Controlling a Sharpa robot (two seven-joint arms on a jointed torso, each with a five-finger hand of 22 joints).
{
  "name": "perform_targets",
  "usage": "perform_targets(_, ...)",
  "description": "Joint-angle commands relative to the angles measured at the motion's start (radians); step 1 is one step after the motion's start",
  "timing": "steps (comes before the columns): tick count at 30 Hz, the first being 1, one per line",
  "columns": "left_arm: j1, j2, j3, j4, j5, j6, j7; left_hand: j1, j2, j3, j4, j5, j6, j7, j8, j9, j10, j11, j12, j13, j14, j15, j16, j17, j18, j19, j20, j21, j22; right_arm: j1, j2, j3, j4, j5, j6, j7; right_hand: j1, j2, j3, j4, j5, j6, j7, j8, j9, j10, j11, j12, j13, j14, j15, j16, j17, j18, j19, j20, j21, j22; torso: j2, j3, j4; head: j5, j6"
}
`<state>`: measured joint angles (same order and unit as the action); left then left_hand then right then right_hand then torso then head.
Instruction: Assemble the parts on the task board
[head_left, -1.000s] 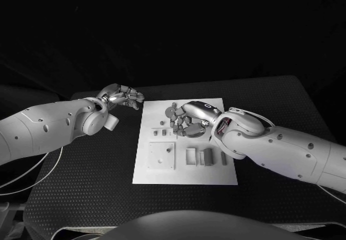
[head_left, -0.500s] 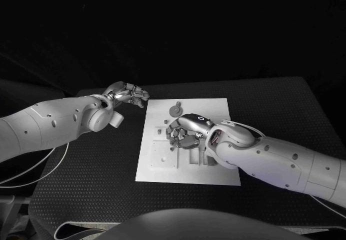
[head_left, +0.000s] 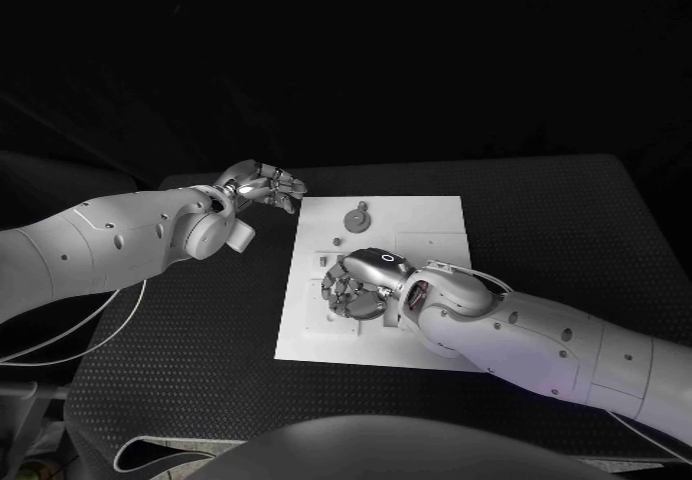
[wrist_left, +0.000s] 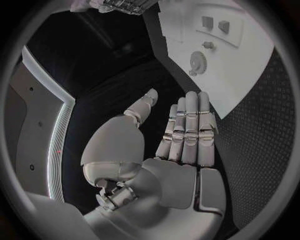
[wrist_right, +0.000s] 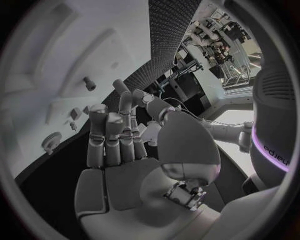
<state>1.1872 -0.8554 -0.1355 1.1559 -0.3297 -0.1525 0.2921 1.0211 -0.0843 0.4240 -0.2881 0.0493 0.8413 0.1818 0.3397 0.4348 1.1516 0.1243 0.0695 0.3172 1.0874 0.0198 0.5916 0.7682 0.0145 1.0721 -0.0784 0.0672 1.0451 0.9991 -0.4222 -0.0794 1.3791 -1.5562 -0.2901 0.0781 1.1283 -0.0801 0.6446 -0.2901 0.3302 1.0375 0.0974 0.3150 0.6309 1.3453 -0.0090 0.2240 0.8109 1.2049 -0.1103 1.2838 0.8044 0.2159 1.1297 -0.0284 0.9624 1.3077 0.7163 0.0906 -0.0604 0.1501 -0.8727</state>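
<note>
The white task board (head_left: 426, 225) lies in the middle of the black table. A round toothed part (head_left: 358, 217) rests flat on its far half. My right hand (head_left: 361, 285) hovers over the board's middle, fingers closed on a small part, and hides the parts beneath it. My left hand (head_left: 267, 188) hangs beside the board's far left corner, holding nothing. In the left wrist view the left hand (wrist_left: 187, 135) has straight fingers, with the board (wrist_left: 250, 65), the toothed part (wrist_left: 199, 62) and small block parts (wrist_left: 207, 21) beyond. The right hand (wrist_right: 115, 145) holds a small part above the board (wrist_right: 44, 45) and a small peg (wrist_right: 90, 83).
The black table mat (head_left: 188, 330) spreads around the board on all sides. My right forearm (head_left: 534, 335) crosses the board's near right corner. My left forearm (head_left: 116, 245) lies over the mat to the board's left.
My right hand has travelled from the board's far part toward its middle, nearer to me. The left hand has stayed beside the far left corner. The camera has shifted a little.
</note>
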Motion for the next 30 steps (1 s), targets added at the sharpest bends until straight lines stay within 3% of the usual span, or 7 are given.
perform_targets(1,0.001,0.002,0.001,0.000,0.005,0.014,0.006,-0.012,0.001,-0.007,0.001,0.002,-0.008,0.000,0.007,-0.002,-0.006,-0.003,0.002,-0.002,-0.005,0.000,-0.003,0.002,-0.004,-0.008,0.000,0.004,-0.002,-0.006,0.011,-0.001,-0.016,-0.043,-0.010,0.013,0.001,0.010,0.004,-0.001,0.005,0.007,-0.002,0.006,0.011,0.007,0.000,-0.003,0.002,-0.002,-0.006,-0.006,0.001,0.046,0.002,-0.007,0.002,0.016,0.000,-0.0004,0.0002,0.007,0.000)
perform_targets(6,0.001,0.006,0.001,-0.001,0.005,0.015,0.006,-0.012,0.001,-0.007,0.001,0.002,-0.008,0.000,0.007,-0.002,-0.006,-0.003,0.002,-0.002,-0.005,0.000,-0.004,0.002,-0.004,-0.008,0.000,0.004,-0.002,-0.012,0.027,-0.011,-0.039,-0.064,-0.019,0.012,0.001,0.010,0.005,-0.001,0.005,0.006,-0.002,0.006,0.012,0.007,0.000,-0.004,0.002,-0.002,-0.006,-0.006,0.001,0.046,0.002,-0.007,0.002,0.016,0.000,-0.0007,0.0000,0.014,0.000)
perform_targets(15,0.001,0.006,0.001,-0.001,0.005,0.016,0.005,-0.013,0.001,-0.007,0.001,0.002,-0.009,0.000,0.007,-0.002,-0.006,-0.003,0.002,-0.002,-0.005,0.000,-0.004,0.002,-0.004,-0.008,0.000,0.004,-0.002,-0.023,0.042,-0.016,-0.065,-0.075,-0.023,0.015,0.000,0.010,0.005,-0.001,0.005,0.006,-0.002,0.006,0.012,0.007,0.000,-0.004,0.002,-0.002,-0.006,-0.006,0.001,0.046,0.002,-0.007,0.002,0.016,0.000,-0.0011,0.0003,0.019,0.000)
perform_targets(30,0.001,0.007,0.001,-0.001,0.005,0.018,0.004,-0.014,0.002,-0.007,0.001,0.002,-0.009,0.000,0.008,-0.002,-0.006,-0.002,0.002,-0.003,-0.005,0.000,-0.004,0.003,-0.004,-0.008,0.000,0.004,-0.003,-0.033,0.053,-0.017,-0.067,-0.074,-0.016,0.021,0.000,0.010,0.005,-0.001,0.005,0.005,-0.001,0.006,0.014,0.007,0.001,-0.005,0.003,-0.003,-0.006,-0.007,0.001,0.046,0.001,-0.007,0.001,0.016,0.000,-0.0007,-0.0004,0.026,0.000)
